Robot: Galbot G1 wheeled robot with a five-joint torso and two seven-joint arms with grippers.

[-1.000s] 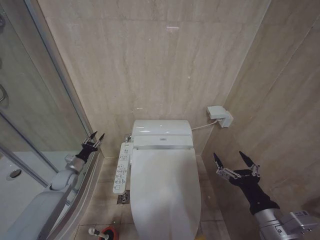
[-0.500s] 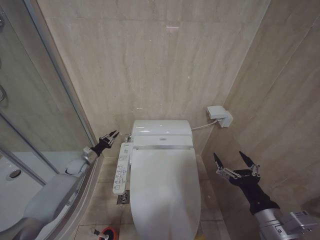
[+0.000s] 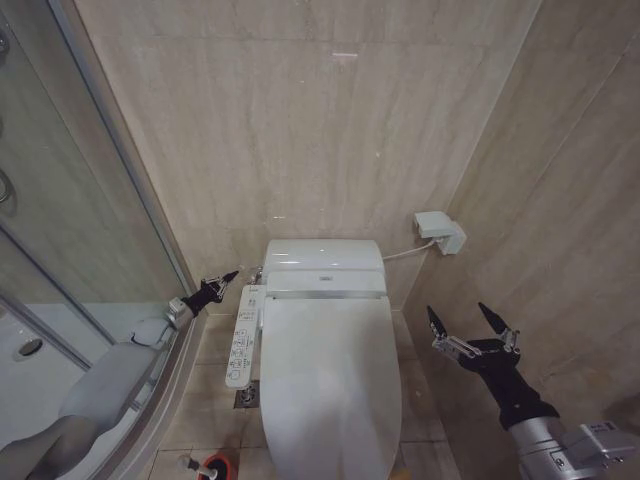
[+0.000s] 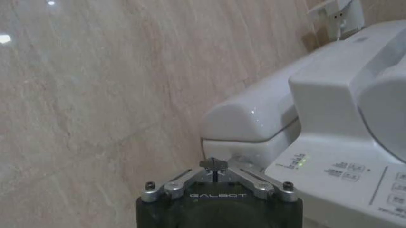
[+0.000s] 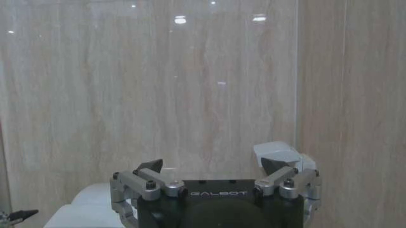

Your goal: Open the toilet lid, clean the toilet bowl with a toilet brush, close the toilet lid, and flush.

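Hands poised beside shut toilet, lid already lowered again.

Left hand clenched, fingertips pinched to a point, low at the far left corner of the toilet just beside the control panel, probably closing in on the flush lever. Right hand released, fingers spread wide, parked near the right wall, well apart from the seat. Toilet lid flat down over the bowl; toilet brush near left on the floor, in its red holder.
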